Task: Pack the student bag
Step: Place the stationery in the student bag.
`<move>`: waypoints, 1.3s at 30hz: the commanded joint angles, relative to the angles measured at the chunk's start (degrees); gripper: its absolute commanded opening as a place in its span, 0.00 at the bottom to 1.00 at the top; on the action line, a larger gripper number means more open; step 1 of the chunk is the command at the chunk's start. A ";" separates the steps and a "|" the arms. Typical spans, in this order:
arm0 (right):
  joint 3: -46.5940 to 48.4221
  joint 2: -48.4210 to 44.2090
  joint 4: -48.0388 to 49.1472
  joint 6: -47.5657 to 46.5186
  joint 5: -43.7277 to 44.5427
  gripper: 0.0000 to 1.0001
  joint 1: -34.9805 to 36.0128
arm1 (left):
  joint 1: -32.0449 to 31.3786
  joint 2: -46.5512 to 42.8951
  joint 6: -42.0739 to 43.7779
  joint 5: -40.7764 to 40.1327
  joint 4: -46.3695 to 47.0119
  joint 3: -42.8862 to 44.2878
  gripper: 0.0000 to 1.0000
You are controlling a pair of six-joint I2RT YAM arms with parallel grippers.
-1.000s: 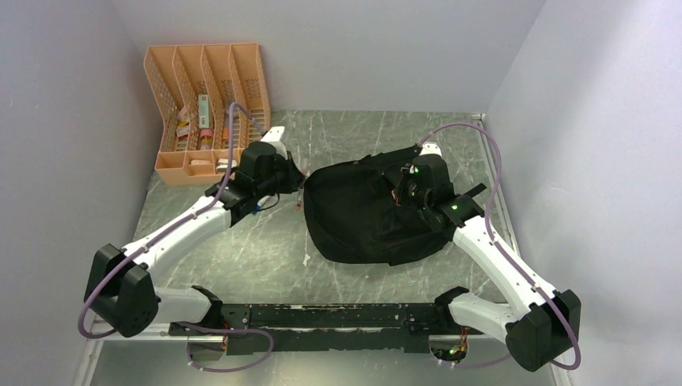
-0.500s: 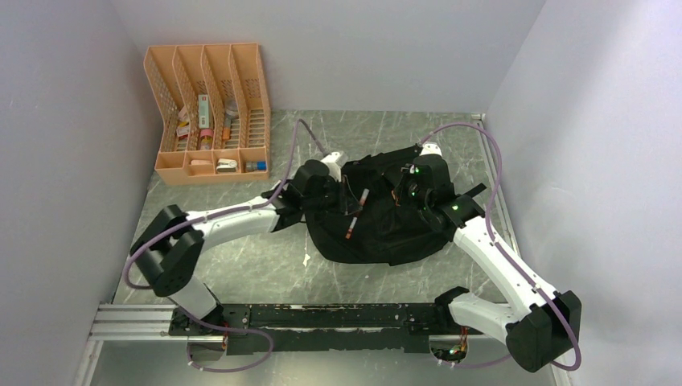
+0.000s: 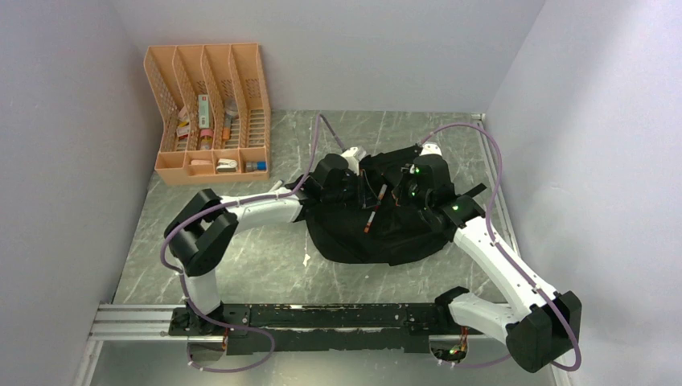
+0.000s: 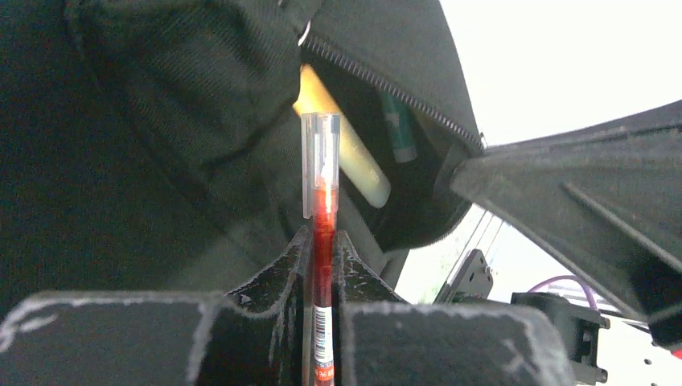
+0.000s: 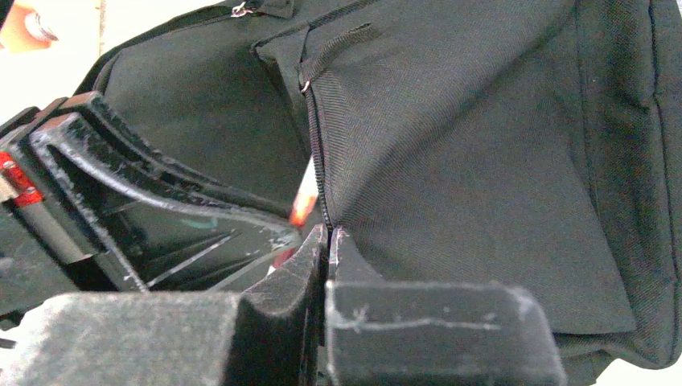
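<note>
The student bag (image 3: pixel 354 233), black and rounded, lies right of the table's middle. My right gripper (image 3: pixel 400 186) is shut on the bag's zipper edge (image 5: pixel 318 161) and holds the fabric up, so the pocket gapes. My left gripper (image 3: pixel 363 186) hovers over that opening, shut on a red pen (image 4: pixel 323 217) with a clear cap. The pen points into the pocket in the left wrist view. Inside the pocket lie a pale yellow marker (image 4: pixel 354 161) and a green one (image 4: pixel 398 129). In the right wrist view my right gripper (image 5: pixel 327 233) pinches the seam of the bag (image 5: pixel 450 145).
An orange mesh desk organiser (image 3: pixel 207 112) with several small items stands at the back left corner. Grey walls close in the table on three sides. A black rail (image 3: pixel 322 318) runs along the near edge between the arm bases.
My left arm has swung right from beside the organiser to above the bag's opening, carrying the red pen. The right arm and the bag have stayed put.
</note>
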 commanded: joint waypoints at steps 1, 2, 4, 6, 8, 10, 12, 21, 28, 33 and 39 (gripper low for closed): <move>-0.69 -1.77 0.73 0.85 -0.98 0.00 0.16 | -0.61 3.24 -0.66 2.25 3.30 4.68 0.05; -0.78 -1.92 0.70 0.88 -0.97 0.00 0.17 | -0.55 4.00 -0.82 2.32 3.39 5.49 0.05; -0.96 -2.19 0.57 0.93 -0.91 0.00 0.12 | -0.59 5.38 -1.66 1.86 3.50 6.99 0.05; -1.29 -2.40 0.71 1.19 -0.88 0.00 0.13 | -0.54 6.68 -3.13 1.60 4.21 8.54 0.05; -1.54 -2.51 0.86 1.43 -1.37 0.00 0.15 | -0.69 8.21 -4.70 1.46 5.26 10.37 0.05; -1.75 -2.50 1.28 1.81 -2.14 0.00 0.11 | -0.69 9.72 -6.23 1.09 6.36 11.68 0.05; -1.93 -2.48 1.62 2.04 -2.64 0.00 0.14 | -0.67 11.39 -7.39 1.09 7.69 12.98 0.05; -2.81 -2.68 2.54 3.31 -3.44 0.00 0.13 | -0.80 15.81 -12.70 -1.58 12.93 15.74 0.05; -2.40 -2.11 2.70 3.39 -3.91 0.00 0.13 | -1.25 17.66 -18.99 -4.21 19.89 14.34 0.05; -2.33 -1.86 2.84 3.33 -4.06 0.00 0.11 | -2.01 19.42 -20.30 -4.59 21.58 15.61 0.05; -2.64 -1.70 3.15 3.60 -4.41 0.00 0.18 | -2.86 19.86 -18.56 -4.25 19.85 15.45 0.26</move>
